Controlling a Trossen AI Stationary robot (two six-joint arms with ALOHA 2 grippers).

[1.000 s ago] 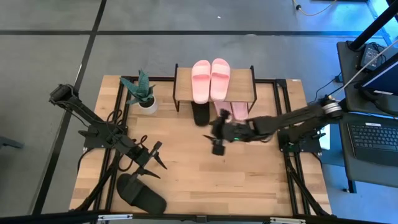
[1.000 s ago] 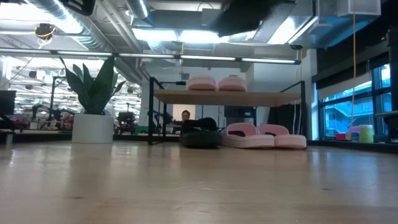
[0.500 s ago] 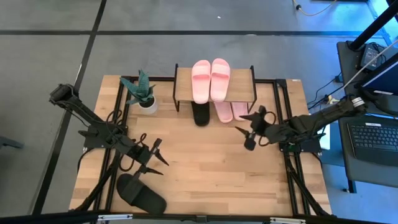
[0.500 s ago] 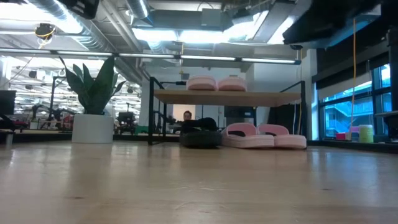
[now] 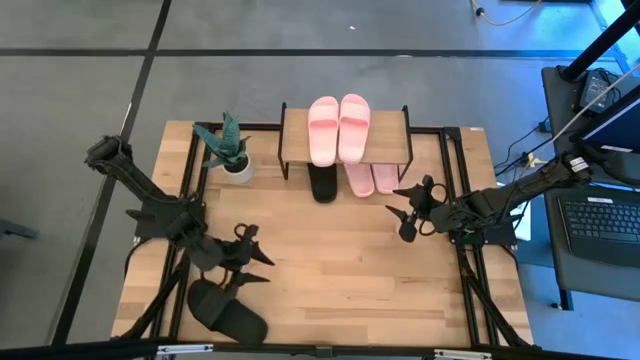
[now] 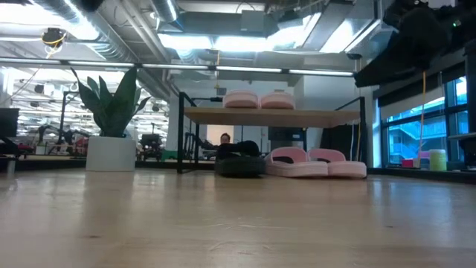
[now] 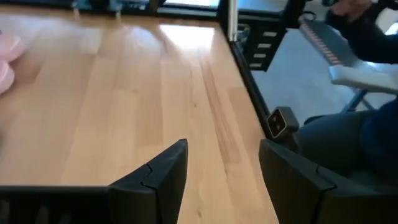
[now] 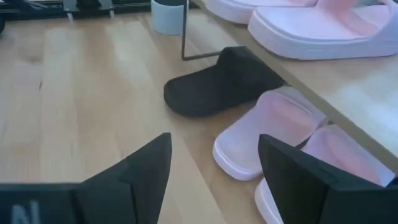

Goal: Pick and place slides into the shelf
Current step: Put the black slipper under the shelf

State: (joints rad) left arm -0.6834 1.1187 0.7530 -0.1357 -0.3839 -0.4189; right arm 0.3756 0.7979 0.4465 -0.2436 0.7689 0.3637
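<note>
The shelf (image 5: 390, 146) stands at the table's far edge. One pale pink pair (image 5: 338, 128) lies on its top board. Under it, on the tabletop, lie a black slide (image 5: 322, 184) and a second pink pair (image 5: 370, 178); the right wrist view shows that black slide (image 8: 224, 81) and the pink slides (image 8: 273, 130) too. Another black slide (image 5: 228, 311) lies sole down near the table's near left corner. My left gripper (image 5: 255, 264) hovers open just beyond it. My right gripper (image 5: 404, 208) is open and empty, to the right of the shelf's front.
A potted plant (image 5: 228, 150) stands left of the shelf and shows in the low view as well (image 6: 111, 119). Bare tabletop (image 5: 330, 260) lies between the two grippers. A desk with a keyboard (image 5: 598, 225) is beyond the table's right edge.
My right gripper has drawn back from in front of the shelf toward the table's right edge, empty. My left gripper has stayed about where it was, near the black slide there. No slide has moved.
</note>
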